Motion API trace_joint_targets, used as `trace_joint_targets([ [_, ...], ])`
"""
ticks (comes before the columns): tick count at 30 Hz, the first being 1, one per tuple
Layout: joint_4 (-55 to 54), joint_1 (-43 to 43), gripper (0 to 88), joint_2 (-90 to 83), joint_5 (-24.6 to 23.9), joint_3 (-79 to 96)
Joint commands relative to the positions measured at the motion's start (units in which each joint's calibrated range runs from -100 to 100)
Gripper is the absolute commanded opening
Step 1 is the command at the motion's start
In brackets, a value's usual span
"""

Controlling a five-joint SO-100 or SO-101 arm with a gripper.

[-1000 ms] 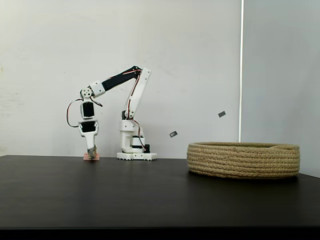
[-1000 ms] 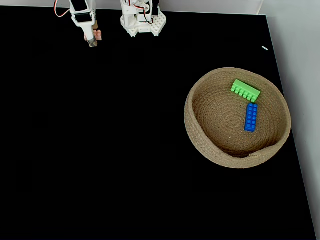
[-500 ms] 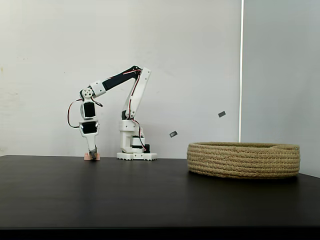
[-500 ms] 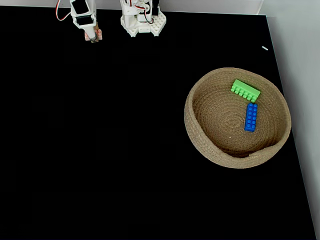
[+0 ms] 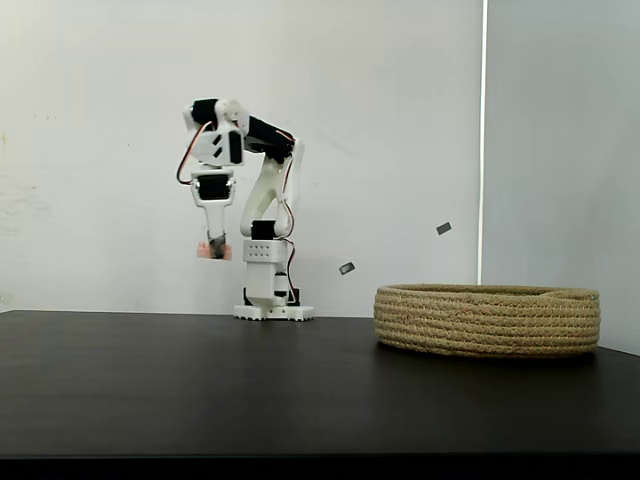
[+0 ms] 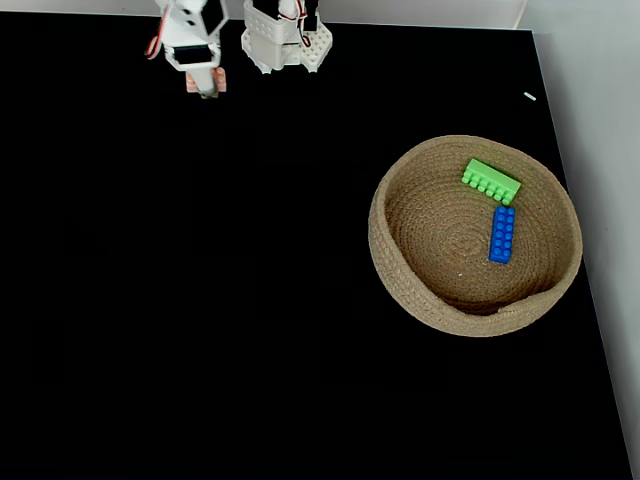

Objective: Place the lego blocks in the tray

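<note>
Three lego blocks can be counted: one bright green brick (image 6: 491, 181) and one long flat blue brick (image 6: 502, 234) lying inside the basket, and one small pale pink brick (image 5: 213, 250) held in the air between the arm's jaws. There is one tray, a wide round basket of coiled tan rope (image 6: 400, 280), and one white robot arm (image 5: 262, 200). Two small grey marks (image 5: 443, 228) sit on the wall behind.

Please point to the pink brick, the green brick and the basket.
pink brick (image 5: 213, 250), side fixed view, its side face.
green brick (image 6: 491, 181), top fixed view, studded top.
basket (image 6: 377, 230), top fixed view, left rim.
</note>
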Motion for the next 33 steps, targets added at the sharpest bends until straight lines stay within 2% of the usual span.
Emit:
trace_joint_targets([
  [1, -2.84, -17.19, 0.3, -5.58, -9.82, -4.64],
  [8, -22.17, -32.27, 0.3, -4.55, -20.32, -3.18],
  [14, -39.24, -39.12, 0.8, -0.50, -25.01, -4.00],
  [17, -43.32, -41.75, 3.6, 3.36, -26.86, -6.55],
  [21, -48.32, -44.72, 11.5, 7.75, -29.26, -8.19],
  [24, -52.49, -47.11, 11.6, 9.90, -31.60, -8.29],
  [33, -53.49, -54.94, 21.9, 16.26, -40.63, -10.02],
])
